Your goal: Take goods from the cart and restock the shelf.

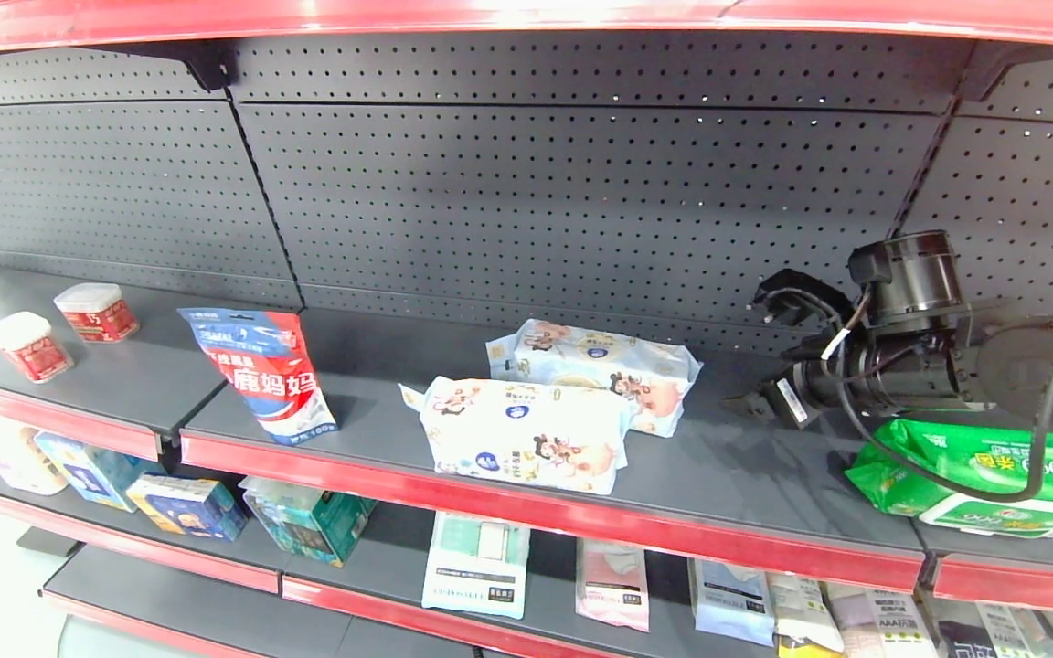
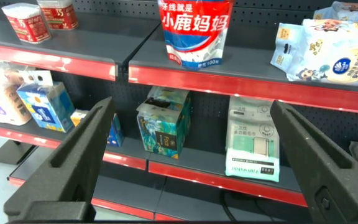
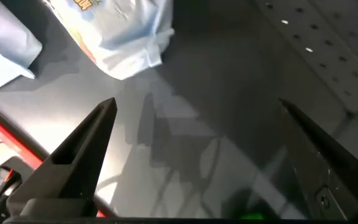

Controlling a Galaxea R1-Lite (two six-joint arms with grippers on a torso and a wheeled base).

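Right gripper (image 1: 750, 402) hung over shelf (image 1: 728, 475), jaws wide, empty; wipes pack (image 1: 595, 370) lay just ahead of its tips (apparently not touching). Left gripper (image 2: 191, 106) also stood wide.

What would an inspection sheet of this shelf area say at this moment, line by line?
Surface: dark grey shelf board, partly bare.
Job's things: front wipes pack and rear wipes pack lying flat; blue-red pouch standing; green pack lying at the right.
Clutter: small tubs at the far left.
Pincers: right pincer open, empty, over the bare board; left pincer open, empty, facing the lower shelves.
Cables: black cable loops across the green pack.
Surroundings: perforated back panel; lower shelves stocked with boxes and pouches.
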